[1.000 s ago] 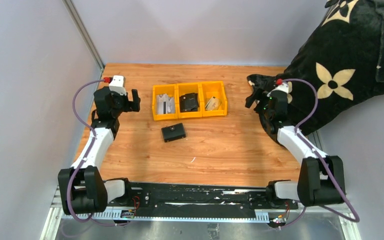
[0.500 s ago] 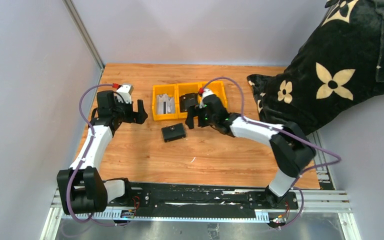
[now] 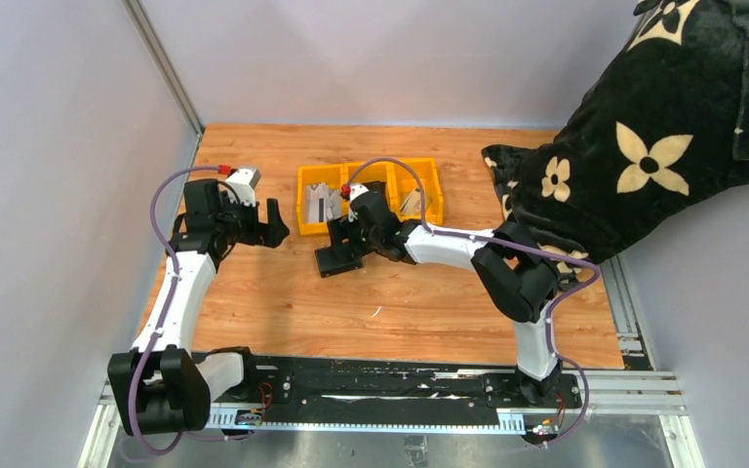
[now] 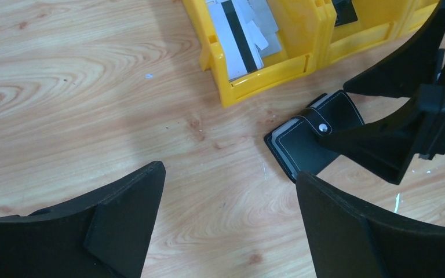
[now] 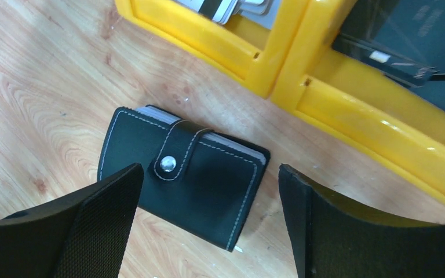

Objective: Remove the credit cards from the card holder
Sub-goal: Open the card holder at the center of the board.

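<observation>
Black card holder [image 5: 208, 185], snapped shut, lies on the wooden desk [image 3: 419, 292] just before the yellow tray [image 5: 208, 49]. Right pincer [image 5: 211, 174] hangs over it, spread wide and empty; left pincer [image 4: 230, 171], equally wide, holds nothing.

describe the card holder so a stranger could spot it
On the wooden table, find the yellow three-compartment tray. On the wood just in front of it lies the card holder: a shut black case with pale stitching and a strap closed by a silver snap.
</observation>
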### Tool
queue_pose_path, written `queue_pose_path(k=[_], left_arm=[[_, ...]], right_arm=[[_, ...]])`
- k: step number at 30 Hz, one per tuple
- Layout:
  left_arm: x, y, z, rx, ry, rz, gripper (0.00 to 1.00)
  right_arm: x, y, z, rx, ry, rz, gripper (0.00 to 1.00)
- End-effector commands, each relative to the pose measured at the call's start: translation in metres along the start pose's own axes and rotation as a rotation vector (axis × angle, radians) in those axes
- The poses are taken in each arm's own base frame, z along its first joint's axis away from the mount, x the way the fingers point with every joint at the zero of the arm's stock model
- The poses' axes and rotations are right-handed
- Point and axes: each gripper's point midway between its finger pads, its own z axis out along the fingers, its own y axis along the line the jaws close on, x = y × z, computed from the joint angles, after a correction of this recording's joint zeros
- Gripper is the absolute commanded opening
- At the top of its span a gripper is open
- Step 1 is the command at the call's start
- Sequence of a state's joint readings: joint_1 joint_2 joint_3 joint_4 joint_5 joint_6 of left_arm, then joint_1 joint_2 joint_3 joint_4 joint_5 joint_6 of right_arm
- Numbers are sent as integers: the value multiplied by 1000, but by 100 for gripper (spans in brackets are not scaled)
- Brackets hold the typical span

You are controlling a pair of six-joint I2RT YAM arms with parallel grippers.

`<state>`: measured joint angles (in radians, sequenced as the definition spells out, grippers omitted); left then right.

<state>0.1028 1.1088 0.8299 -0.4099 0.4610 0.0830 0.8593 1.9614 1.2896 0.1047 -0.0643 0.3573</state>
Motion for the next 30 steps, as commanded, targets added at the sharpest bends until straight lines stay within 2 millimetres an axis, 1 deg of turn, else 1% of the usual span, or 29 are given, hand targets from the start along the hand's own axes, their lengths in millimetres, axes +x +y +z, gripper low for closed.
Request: queue_pose_path(k=[1, 3, 5, 8, 10, 11, 13, 18, 21, 22, 23, 24, 25, 27, 30], left_arm=[[-7, -5, -9, 18, -7, 11, 93], [-7, -6, -10, 19, -11, 11, 92], [-6, -6, -10, 18, -10, 7, 91], [-6, -8, -10, 25, -13, 6, 88], [-6, -9, -10, 31, -14, 3, 86], [-5, -9, -10, 35, -10, -1, 84], [-5, -10, -9, 43, -9, -1, 78], [-3, -17, -8, 79, -7, 1, 67], [2, -25, -8, 131, -3, 5, 62], [3, -28, -8, 145, -6, 8, 62], [5, -29, -7, 159, -2, 7, 61], [7, -31, -6, 171, 1, 8, 62], [9, -32, -5, 181, 8, 10, 63], [13, -35, -3, 194, 26, 20, 65], [21, -39, 0, 210, 63, 52, 67]], right_arm=[[18, 19, 8, -29, 46, -3, 88], [25, 22, 9, -24, 48, 11, 81], [30, 25, 8, -18, 41, 30, 69], [38, 32, 3, -2, 37, 35, 58], [38, 33, -2, 27, 20, 51, 53], [42, 33, -4, 39, 20, 63, 52], [43, 33, -9, 63, 9, 96, 50], [40, 29, -24, 87, -36, 198, 48], [38, 34, -31, 56, -48, 239, 48], [37, 37, -32, 40, -52, 253, 49], [39, 38, -33, 24, -41, 267, 54], [39, 38, -33, 18, -36, 281, 62], [41, 37, -34, 11, -26, 297, 68], [42, 31, -38, 16, -28, 309, 74], [36, 16, -43, 42, -38, 283, 80]])
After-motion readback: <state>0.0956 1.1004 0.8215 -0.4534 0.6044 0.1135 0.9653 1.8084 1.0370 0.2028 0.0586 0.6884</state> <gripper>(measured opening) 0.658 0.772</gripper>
